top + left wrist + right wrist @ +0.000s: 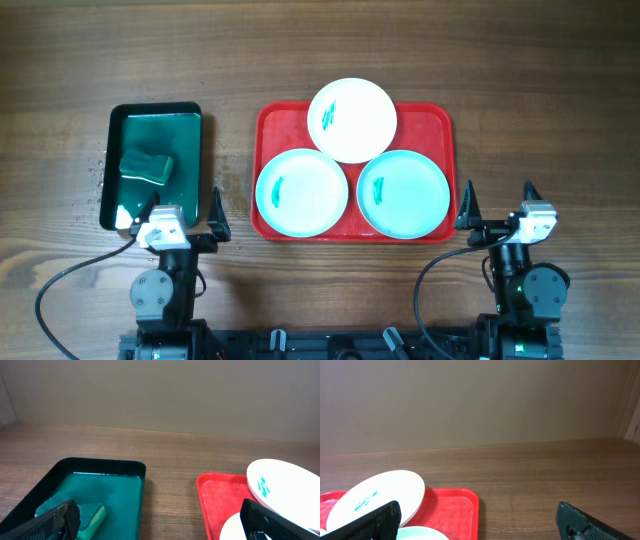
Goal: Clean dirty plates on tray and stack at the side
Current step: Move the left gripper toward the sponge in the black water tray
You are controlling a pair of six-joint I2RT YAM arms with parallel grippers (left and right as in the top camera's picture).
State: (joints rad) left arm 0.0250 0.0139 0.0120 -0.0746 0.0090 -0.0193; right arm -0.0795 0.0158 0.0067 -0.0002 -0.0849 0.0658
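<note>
Two grippers: the left gripper [172, 212] and the right gripper [498, 205] hang raised at the near edge, fingers [215, 205] spread wide, nothing between them.
Step in hand: looks like the very start, with no plate wiped and none stacked.
Sponge: a green sponge [148, 166] lies in the dark green tray [160, 125], just ahead of the left gripper.
Plates: all three are on the red tray [428, 125]. Two blue plates [301, 192] [403, 193] lie side by side in front. The white plate [352, 120] is tilted over their far edges and juts past the far rim. Each shows teal smears.
Next move: probably the left arm reaches forward and down to close on the sponge, then heads for the nearest blue plate.
Surface: a dark wood-grain table [560, 90].
Room: a plain beige wall [480, 405] stands beyond the far edge.
</note>
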